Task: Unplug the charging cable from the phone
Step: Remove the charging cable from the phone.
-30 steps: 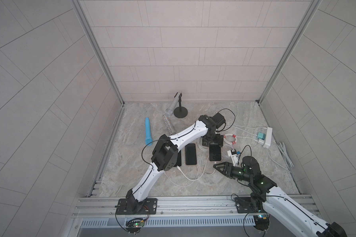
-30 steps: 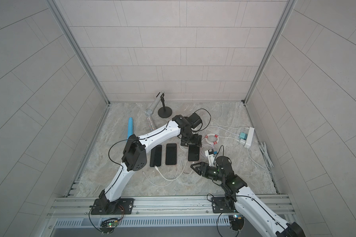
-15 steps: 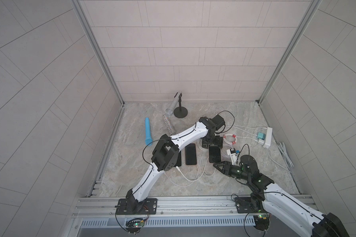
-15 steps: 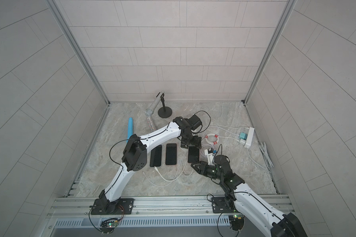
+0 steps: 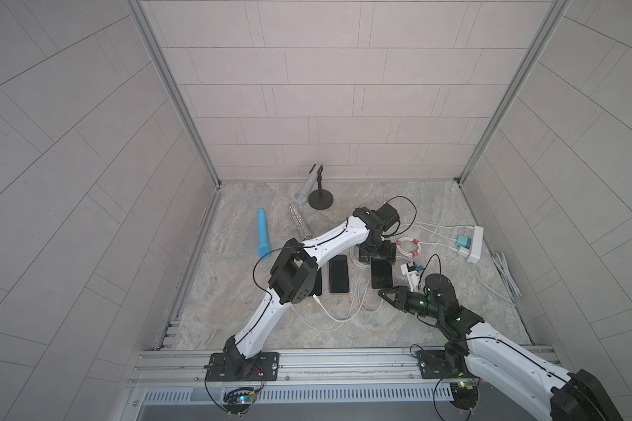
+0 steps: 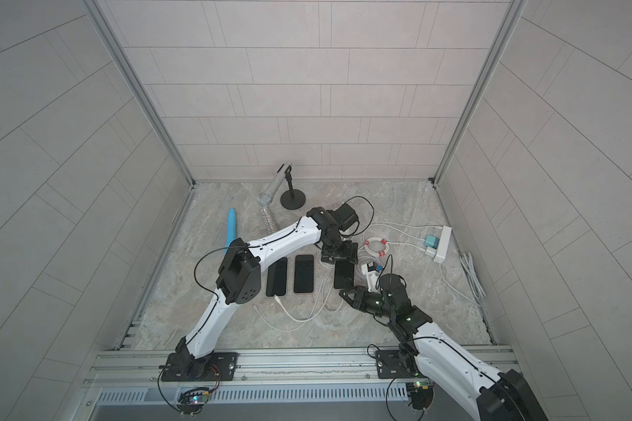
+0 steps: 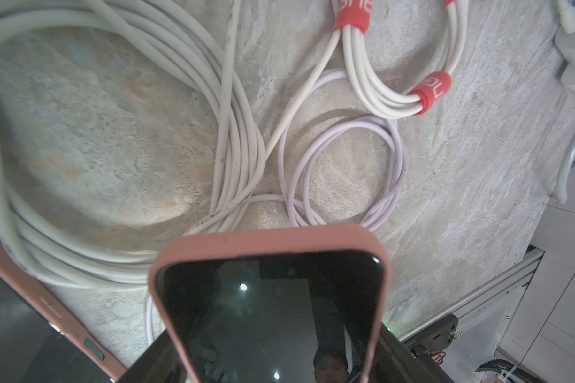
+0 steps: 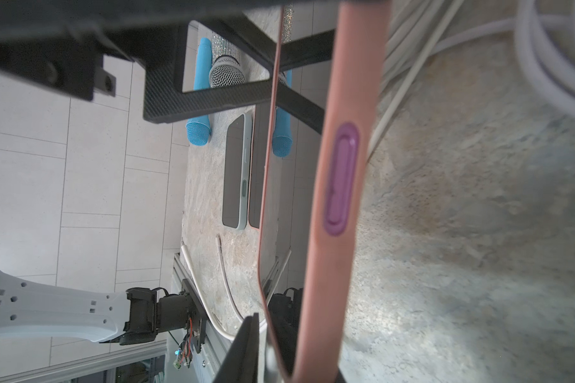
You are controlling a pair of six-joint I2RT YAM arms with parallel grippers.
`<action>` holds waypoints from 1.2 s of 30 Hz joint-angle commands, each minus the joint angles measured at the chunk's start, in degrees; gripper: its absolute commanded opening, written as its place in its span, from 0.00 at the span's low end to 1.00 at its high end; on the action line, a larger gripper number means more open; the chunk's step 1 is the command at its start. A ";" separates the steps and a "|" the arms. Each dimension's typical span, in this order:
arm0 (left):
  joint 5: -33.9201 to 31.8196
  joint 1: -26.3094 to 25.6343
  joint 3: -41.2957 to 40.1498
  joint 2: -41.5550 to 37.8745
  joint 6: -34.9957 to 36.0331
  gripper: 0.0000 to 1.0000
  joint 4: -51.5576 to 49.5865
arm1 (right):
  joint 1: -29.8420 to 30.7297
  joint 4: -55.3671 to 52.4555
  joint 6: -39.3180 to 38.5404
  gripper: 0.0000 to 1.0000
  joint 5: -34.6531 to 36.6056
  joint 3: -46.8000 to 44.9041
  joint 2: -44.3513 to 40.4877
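The left pincer (image 5: 376, 255) clamps the far end of the pink-cased black phone (image 5: 381, 274) on the stone-patterned table (image 5: 234, 233). The right pincer (image 5: 384, 293), its opening unclear, sits at the near end, where the white charging cable (image 5: 358, 291) should plug in. Close squarely on the plug, then pull straight away from the left pincer.

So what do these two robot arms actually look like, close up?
Both arms have smooth white shells on the long links and chunky black joints. The left arm has thin black cables looping loosely past its elbow and wrist, and small round holes in its black elbow block. The right arm shows small green lights on its black sections. Each stands on a black plate bolted to a silver rail, and each ends in black jaws.
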 commanded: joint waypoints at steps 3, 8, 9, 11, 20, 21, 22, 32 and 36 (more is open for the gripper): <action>1.49 0.38 -0.02 -3.39 -0.38 0.00 0.49 | 0.40 0.94 -0.44 0.17 -0.57 1.25 -0.60; 1.46 0.41 -0.02 -3.28 -0.44 0.00 0.53 | 0.38 0.90 -0.45 0.10 -0.80 1.08 -0.94; 1.49 0.41 -0.02 -3.22 -0.44 0.00 0.53 | 0.39 0.88 -0.48 0.08 -0.88 1.10 -1.01; 1.27 0.43 -0.06 -3.21 -0.43 0.00 0.53 | 0.43 0.79 -0.44 0.06 -0.97 1.10 -1.15; -1.25 0.46 -0.37 -3.60 -0.85 0.00 0.79 | 0.76 0.78 0.45 0.00 -0.65 0.26 -1.95; -1.70 0.43 -0.37 -3.59 -0.85 0.00 0.79 | 0.83 0.91 0.71 0.00 -0.59 0.12 -1.98; -2.10 0.49 -0.37 -3.62 -0.86 0.00 0.87 | 0.94 0.92 0.88 0.00 -0.51 -0.09 -2.12; -3.50 0.89 0.09 -3.05 -1.37 0.00 1.62 | 2.73 1.10 2.17 0.00 1.00 -1.64 -2.97; -3.73 1.30 1.24 -2.61 -1.56 0.00 1.65 | 3.63 0.79 2.46 0.00 1.21 -1.94 -2.92</action>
